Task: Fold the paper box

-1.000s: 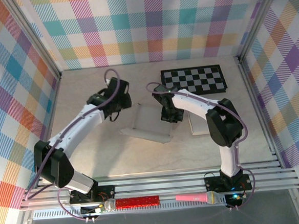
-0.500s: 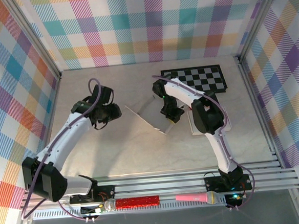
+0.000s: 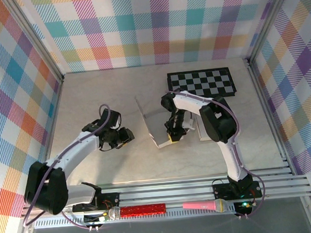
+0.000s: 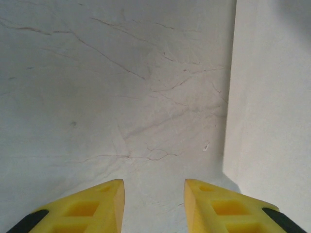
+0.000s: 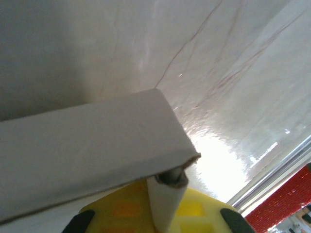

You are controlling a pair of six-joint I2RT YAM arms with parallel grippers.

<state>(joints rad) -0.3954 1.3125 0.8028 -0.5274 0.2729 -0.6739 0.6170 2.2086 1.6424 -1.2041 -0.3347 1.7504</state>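
— Just below centre in the top view, is that the paper box (image 3: 151, 117)?

— Yes. It's a white card blank on the marbled table (image 3: 90, 99), with one panel lifted steeply off the surface. The checkerboard (image 3: 201, 84) lies beyond it, toward the upper right of the frame.

— Who has hold of it?

— The right gripper (image 3: 173, 135). In its wrist view, at lower centre, the yellow jaws (image 5: 160, 208) look nipped together on a thin flap at the box's corner.

— And the left gripper (image 3: 126, 137)?

— It sits apart from the card, to the left of it in the top view. Its wrist view shows the fingertips parted over bare table, holding nothing. The box's pale panel runs down the right side of that frame.

— How will the card handle?

— Light and thin, I'd judge. It should be fairly stiff across a panel and give way readily along the creases. It looks smooth, so it may skate over the table instead of folding. A hard pinch would likely dent it.

— Where should it be taken?

— By a free edge or flap close to a crease, much as the right gripper has it. The other arm would do best pressing a flat panel down beside the fold line.
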